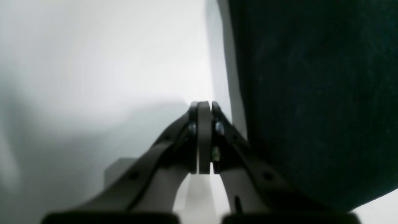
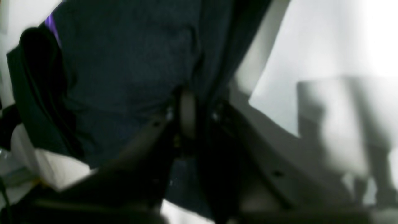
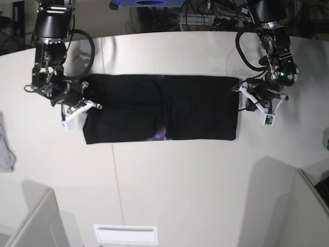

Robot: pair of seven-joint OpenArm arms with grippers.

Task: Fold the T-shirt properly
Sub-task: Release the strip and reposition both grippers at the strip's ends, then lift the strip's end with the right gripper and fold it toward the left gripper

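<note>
Right now the left gripper (image 1: 204, 105) has its pads pressed flat together with nothing between them, hovering over bare table just off the shirt's edge. Right gripper (image 2: 186, 102) looks pinched on a fold of the large black short-sleeved cloth T-shirt (image 3: 159, 108); the wrist view is blurry, so not certain how much fabric it has

Shirt lies as a long flat band across the middle of the pale grey tabletop (image 3: 169, 185), purple print peeking out at the near edge, right gripper at one end, left at the other

Risks:
- one-sided grip: if only the right arm pulls, the band skews and drags
- thin pinch could slip mid-lift and drop the fold
- left claw closed beside the cloth grabs nothing unless it reopens

Small grey cloth (image 3: 6, 149) at the table edge is well apart from all this
</note>
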